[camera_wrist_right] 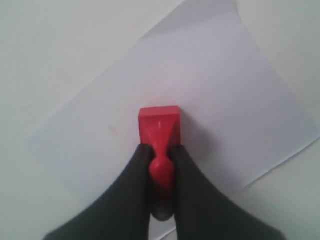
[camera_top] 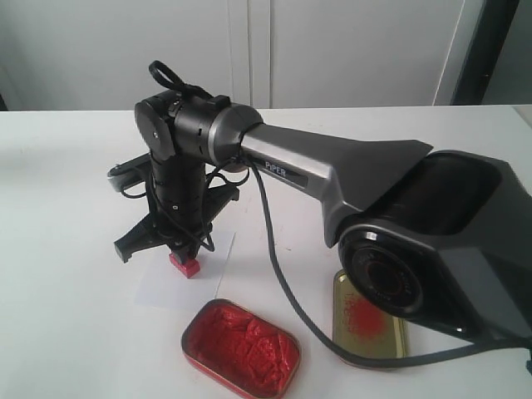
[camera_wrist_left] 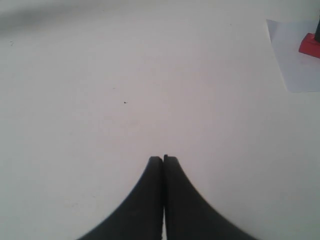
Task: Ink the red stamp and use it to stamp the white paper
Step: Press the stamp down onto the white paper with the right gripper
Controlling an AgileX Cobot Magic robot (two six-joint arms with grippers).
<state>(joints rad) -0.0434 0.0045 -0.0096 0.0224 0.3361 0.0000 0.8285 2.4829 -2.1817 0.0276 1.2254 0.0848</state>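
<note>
The red stamp stands upright with its square base on the white paper. My right gripper is shut on its knobbed handle from above. The exterior view has the stamp under the right gripper, at about the middle of the paper, left of centre. A faint pink smudge marks the sheet beside the stamp. My left gripper is shut with nothing in it, over bare table. The paper and stamp sit at the edge of the left wrist view.
An open tin of lumpy red ink paste lies just in front of the paper. Its gold lid, smeared red, lies to the right under the right arm's base. A black cable hangs from the right arm over the white table.
</note>
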